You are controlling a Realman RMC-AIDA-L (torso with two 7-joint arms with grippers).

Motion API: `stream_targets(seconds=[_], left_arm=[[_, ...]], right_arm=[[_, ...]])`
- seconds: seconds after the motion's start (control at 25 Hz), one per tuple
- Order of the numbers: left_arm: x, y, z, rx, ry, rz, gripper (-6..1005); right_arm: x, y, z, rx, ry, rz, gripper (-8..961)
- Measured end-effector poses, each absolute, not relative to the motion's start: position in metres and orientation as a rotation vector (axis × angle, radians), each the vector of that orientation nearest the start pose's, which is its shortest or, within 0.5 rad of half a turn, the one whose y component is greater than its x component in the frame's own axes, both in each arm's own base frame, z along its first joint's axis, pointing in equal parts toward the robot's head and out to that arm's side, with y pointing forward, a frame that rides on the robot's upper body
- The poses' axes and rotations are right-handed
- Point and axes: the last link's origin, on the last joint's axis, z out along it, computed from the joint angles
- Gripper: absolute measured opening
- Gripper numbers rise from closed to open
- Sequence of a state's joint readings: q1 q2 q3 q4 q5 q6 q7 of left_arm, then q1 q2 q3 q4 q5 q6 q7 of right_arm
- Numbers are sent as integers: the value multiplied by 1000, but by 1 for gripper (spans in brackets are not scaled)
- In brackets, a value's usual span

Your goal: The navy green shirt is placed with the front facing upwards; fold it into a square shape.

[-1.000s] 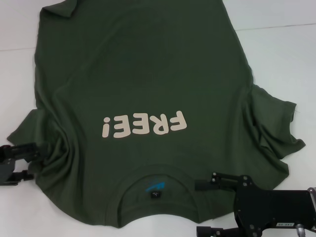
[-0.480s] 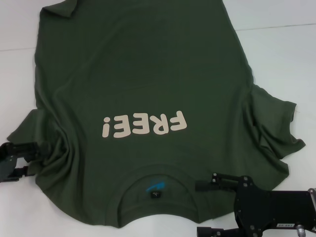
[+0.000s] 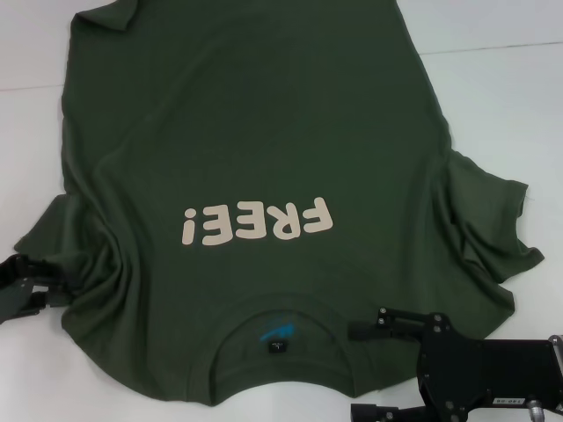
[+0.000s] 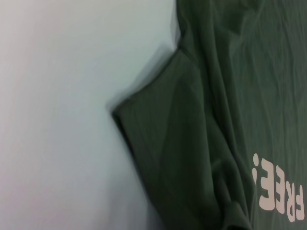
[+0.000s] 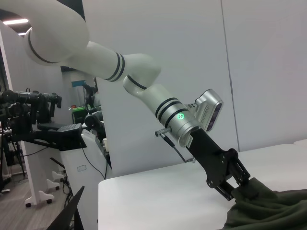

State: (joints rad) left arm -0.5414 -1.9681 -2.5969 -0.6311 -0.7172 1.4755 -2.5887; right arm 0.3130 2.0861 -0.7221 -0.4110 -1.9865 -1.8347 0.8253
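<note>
**Left jaws closing on sleeve; right arm low at near edge**

The navy green shirt (image 3: 264, 176) lies print-up on the white bench (image 3: 510, 97), collar toward the robot. The left gripper (image 3: 35, 280) sits at the shirt's left sleeve (image 3: 75, 237); seen from the right wrist camera, its jaws are closing on bunched sleeve fabric. The right gripper (image 3: 374, 369) hovers beside the collar (image 3: 281, 347), jaws wide apart, upper finger (image 3: 387, 323) over the cloth, nothing held.
</note>
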Motion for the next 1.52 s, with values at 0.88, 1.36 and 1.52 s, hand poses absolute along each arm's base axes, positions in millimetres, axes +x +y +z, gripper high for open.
stream_targets(seconds=[0.88, 1.36, 1.52], left_arm=[[-338, 326, 74, 2184, 2569, 541, 42], [-350, 320, 99, 2176, 2622, 587, 43], [-351, 320, 104, 2174, 2632, 625, 42]], right_arm=[[296, 208, -36, -2829, 316, 1016, 882], [295, 209, -36, -2830, 310, 1023, 881], [294, 209, -36, -2832, 307, 1024, 881]])
